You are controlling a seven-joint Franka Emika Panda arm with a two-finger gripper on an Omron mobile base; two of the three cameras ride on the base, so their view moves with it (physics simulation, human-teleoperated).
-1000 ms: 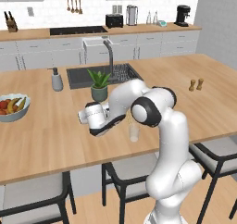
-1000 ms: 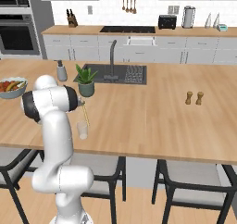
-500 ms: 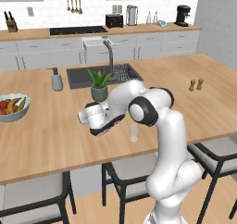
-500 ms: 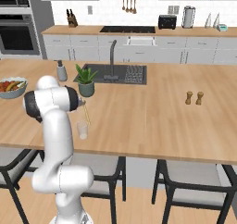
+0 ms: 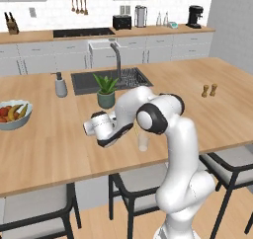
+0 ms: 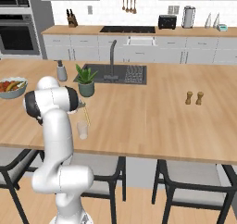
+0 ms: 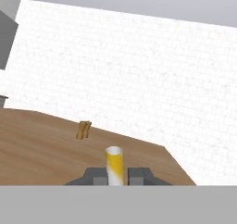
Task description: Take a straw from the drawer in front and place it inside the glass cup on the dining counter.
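Pale-yellow straw (image 7: 114, 164) is held between the two dark fingertips of the gripper (image 7: 114, 176), seen end-on in the hand view as an open tube mouth. The jaws stand nearly closed, pressed against the straw on either side. In the right base view the straw (image 6: 86, 115) shows as a thin slanted line beside the arm's upper joint, its lower end just to the right of the glass cup's rim, about level with it. The tip has not entered the rim.

The glass cup (image 5: 143, 141) stands upright on the light-wood surface (image 5: 49, 139) close to its near edge, just to the right of the hand as the left base view shows it. The arm is folded over, with the hand pointing sideways along the surface instead of down.

Step in hand, as judged: delivery of the straw to the cup. Fetching from the drawer appears complete, since the straw is in the grip and the robot stands at the dining counter.

Next move, as judged: bring the straw's lower end squarely over the cup mouth, lower it inside, then release. The straw is slim and the cup opening small, so alignment needs care; a slanted straw may catch the rim or tip the light tumbler.

Also on the surface: a potted plant (image 5: 106, 91) beyond the cup, a fruit bowl (image 5: 12, 115) at far left, and two small shakers (image 5: 208, 90) to the right.
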